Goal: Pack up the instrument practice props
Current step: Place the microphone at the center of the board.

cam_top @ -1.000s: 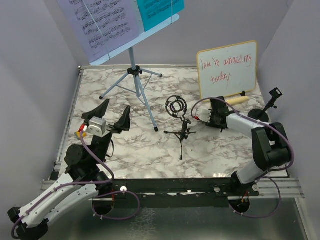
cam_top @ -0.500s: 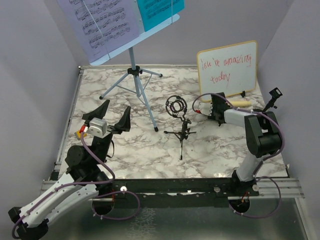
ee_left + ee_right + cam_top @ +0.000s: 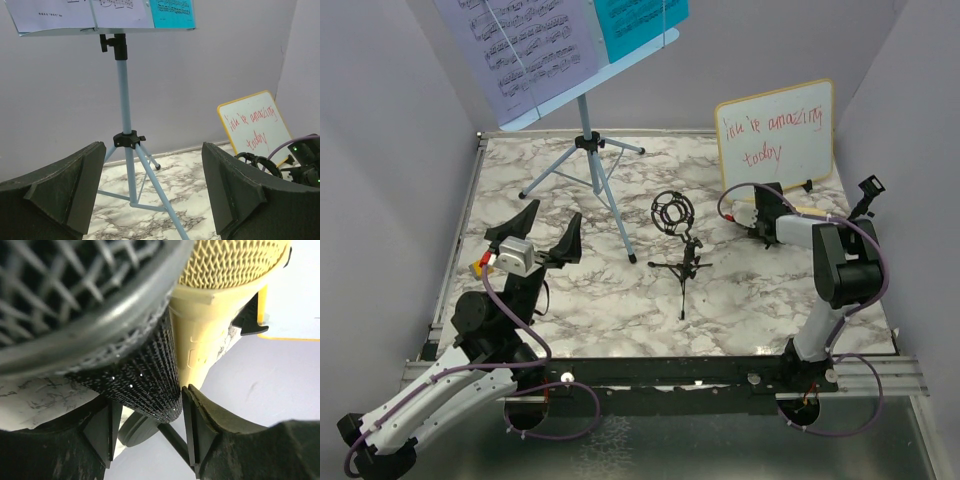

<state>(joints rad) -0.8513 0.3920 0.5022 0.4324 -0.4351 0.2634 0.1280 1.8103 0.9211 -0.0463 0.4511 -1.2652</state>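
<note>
Black microphone (image 3: 200, 340) at right gripper (image 3: 148, 416)

Light-blue music rack (image 3: 586, 118), cyan sheet (image 3: 640, 20)

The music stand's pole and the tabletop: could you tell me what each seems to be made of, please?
The music stand's pole: probably painted metal tube, light blue with a smooth satin look; its black collar looks like plastic. The tabletop: marble pattern, white with grey veins, but flat and even, so possibly printed laminate rather than stone.
</note>
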